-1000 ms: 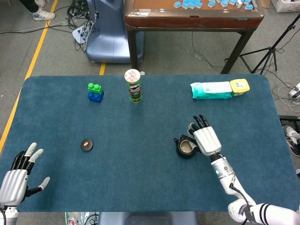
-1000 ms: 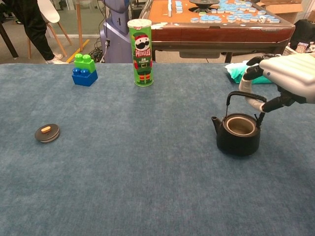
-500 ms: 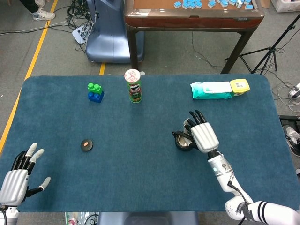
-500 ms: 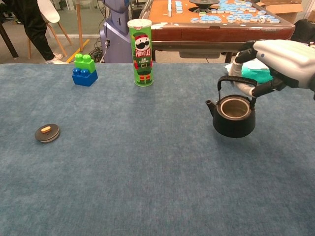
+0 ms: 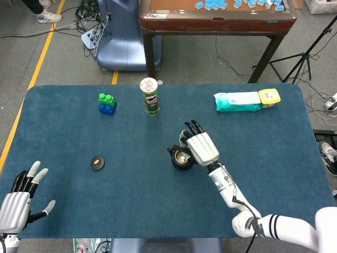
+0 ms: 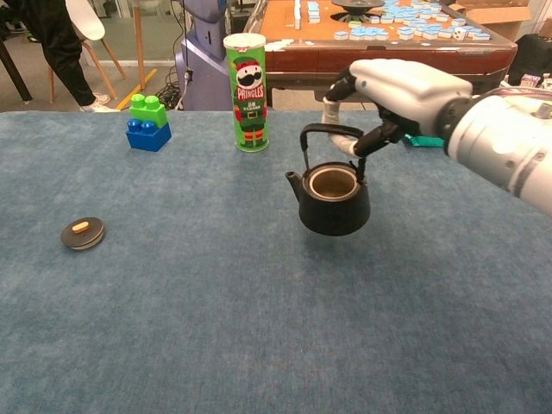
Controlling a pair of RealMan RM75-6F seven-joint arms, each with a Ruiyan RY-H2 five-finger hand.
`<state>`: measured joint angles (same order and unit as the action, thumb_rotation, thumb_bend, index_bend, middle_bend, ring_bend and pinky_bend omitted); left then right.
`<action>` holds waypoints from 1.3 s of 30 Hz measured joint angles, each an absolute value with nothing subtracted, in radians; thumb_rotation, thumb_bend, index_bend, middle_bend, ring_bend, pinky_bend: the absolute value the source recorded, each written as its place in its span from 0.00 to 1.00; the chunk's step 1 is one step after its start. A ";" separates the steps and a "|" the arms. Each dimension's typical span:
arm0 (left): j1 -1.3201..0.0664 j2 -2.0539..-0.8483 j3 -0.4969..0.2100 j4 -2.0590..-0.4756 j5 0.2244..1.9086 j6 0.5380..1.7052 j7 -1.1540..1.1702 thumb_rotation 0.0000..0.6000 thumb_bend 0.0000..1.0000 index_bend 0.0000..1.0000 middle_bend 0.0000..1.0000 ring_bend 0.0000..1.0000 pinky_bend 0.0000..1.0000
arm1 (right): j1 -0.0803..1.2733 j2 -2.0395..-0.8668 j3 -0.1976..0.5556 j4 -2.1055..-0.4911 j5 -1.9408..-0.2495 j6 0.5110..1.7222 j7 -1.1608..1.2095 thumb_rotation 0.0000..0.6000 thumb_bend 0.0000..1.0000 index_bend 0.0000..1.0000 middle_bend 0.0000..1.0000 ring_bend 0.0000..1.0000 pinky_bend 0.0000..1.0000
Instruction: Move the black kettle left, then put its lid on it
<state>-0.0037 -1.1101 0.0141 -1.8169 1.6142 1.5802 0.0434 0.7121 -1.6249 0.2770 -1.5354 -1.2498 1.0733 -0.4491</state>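
**A:** Kettle first: your small, round black cast-iron-looking kettle (image 6: 332, 198) has travelled well left of where it hung half a second ago, from the right part of the dark blue felt-like tabletop (image 5: 68, 211) to about the middle. Its shadow in the chest view suggests it is lifted clear of the cloth.

**B:** What is holding it?

**A:** Your right hand (image 6: 392, 86), a white hard shell with black fingers, which are curled around the thin arched bail handle. The kettle hangs open-mouthed with its spout pointing left.

**B:** So how far along are you?

**A:** Midway through the first step, I'd judge. You are closing on the lid, yet nothing is set down.

**B:** And your other hand?

**A:** Your left hand (image 5: 18, 197) sits at the near-left corner, fingers apart, holding nothing.

**B:** Anything near the path?

**A:** A tall green cardboard crisp tube (image 6: 246, 90), smooth and upright, stands beyond the kettle, apart from it. A blue-and-green studded plastic block (image 6: 148, 123) lies further left.

**B:** The lid?

**A:** The flat round black lid with an orange knob (image 6: 83, 232) rests on the cloth, well to the kettle's left.
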 measured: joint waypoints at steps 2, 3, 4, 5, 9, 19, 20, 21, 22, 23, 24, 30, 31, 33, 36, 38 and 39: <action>-0.004 -1.109 0.014 -1.817 1.615 1.580 0.045 1.00 0.25 0.11 0.00 0.00 0.00 | 0.741 -1.652 0.291 -1.523 -1.228 1.056 -0.470 1.00 0.55 0.72 0.36 0.10 0.05; -0.004 -1.109 0.014 -1.817 1.615 1.579 0.045 1.00 0.25 0.11 0.00 0.00 0.00 | 0.753 -1.663 0.296 -1.517 -1.219 1.050 -0.479 1.00 0.55 0.72 0.36 0.10 0.05; -0.004 -1.109 0.015 -1.817 1.615 1.579 0.046 1.00 0.25 0.11 0.00 0.00 0.00 | 0.765 -1.675 0.302 -1.510 -1.210 1.045 -0.488 1.00 0.55 0.72 0.36 0.10 0.05; -0.004 -1.108 0.015 -1.817 1.616 1.579 0.045 1.00 0.25 0.11 0.00 0.00 0.00 | 0.781 -1.691 0.310 -1.502 -1.199 1.037 -0.499 1.00 0.55 0.72 0.36 0.10 0.05; -0.003 -1.108 0.015 -1.816 1.618 1.582 0.043 1.00 0.25 0.11 0.00 0.00 0.00 | 0.833 -1.742 0.336 -1.467 -1.160 1.014 -0.524 1.00 0.55 0.72 0.36 0.10 0.05; 0.005 -1.104 0.016 -1.804 1.611 1.587 0.033 1.00 0.25 0.11 0.00 0.00 0.00 | 0.971 -1.888 0.390 -1.312 -1.073 0.957 -0.564 1.00 0.55 0.72 0.36 0.10 0.05; 0.006 -1.104 0.017 -1.803 1.610 1.588 0.031 1.00 0.25 0.11 0.00 0.00 0.00 | 0.988 -1.907 0.396 -1.289 -1.067 0.952 -0.565 1.00 0.55 0.72 0.36 0.10 0.05; 0.007 -1.103 0.017 -1.801 1.609 1.590 0.029 1.00 0.25 0.11 0.00 0.00 0.00 | 1.000 -1.921 0.400 -1.271 -1.063 0.949 -0.565 1.00 0.55 0.72 0.36 0.10 0.05; 0.009 -1.102 0.017 -1.799 1.609 1.593 0.026 1.00 0.25 0.11 0.00 0.00 0.00 | 1.013 -1.934 0.405 -1.253 -1.058 0.945 -0.565 1.00 0.55 0.72 0.36 0.10 0.05; 0.011 -1.101 0.017 -1.798 1.608 1.595 0.023 1.00 0.25 0.11 0.00 0.00 0.00 | 1.029 -1.951 0.411 -1.230 -1.052 0.941 -0.566 1.00 0.55 0.72 0.36 0.10 0.05; 0.012 -1.101 0.018 -1.796 1.609 1.597 0.021 1.00 0.25 0.11 0.00 0.00 0.00 | 1.041 -1.964 0.414 -1.215 -1.047 0.938 -0.566 1.00 0.55 0.72 0.36 0.10 0.05; 0.025 -1.096 0.020 -1.781 1.605 1.610 0.000 1.00 0.25 0.11 0.00 0.00 0.00 | 1.097 -2.022 0.426 -1.136 -1.018 0.921 -0.570 1.00 0.55 0.72 0.35 0.10 0.05; 0.026 -1.096 0.021 -1.779 1.603 1.611 -0.003 1.00 0.25 0.11 0.00 0.00 0.00 | 1.102 -2.028 0.426 -1.128 -1.013 0.919 -0.571 1.00 0.55 0.72 0.35 0.10 0.05; 0.028 -1.096 0.021 -1.775 1.601 1.612 -0.007 1.00 0.25 0.11 0.00 0.00 0.00 | 1.112 -2.041 0.427 -1.108 -1.002 0.913 -0.576 1.00 0.55 0.72 0.35 0.10 0.05; 0.030 -1.098 0.020 -1.771 1.598 1.613 -0.014 1.00 0.25 0.11 0.00 0.00 0.00 | 1.127 -2.059 0.429 -1.080 -0.982 0.904 -0.583 1.00 0.55 0.72 0.34 0.10 0.05; 0.031 -1.098 0.020 -1.769 1.598 1.614 -0.017 1.00 0.25 0.11 0.00 0.00 0.00 | 1.135 -2.067 0.430 -1.071 -0.973 0.899 -0.585 1.00 0.55 0.70 0.32 0.10 0.05; 0.032 -1.098 0.021 -1.768 1.598 1.614 -0.018 1.00 0.25 0.11 0.00 0.00 0.00 | 1.136 -2.068 0.429 -1.069 -0.972 0.899 -0.585 1.00 0.55 0.68 0.31 0.10 0.05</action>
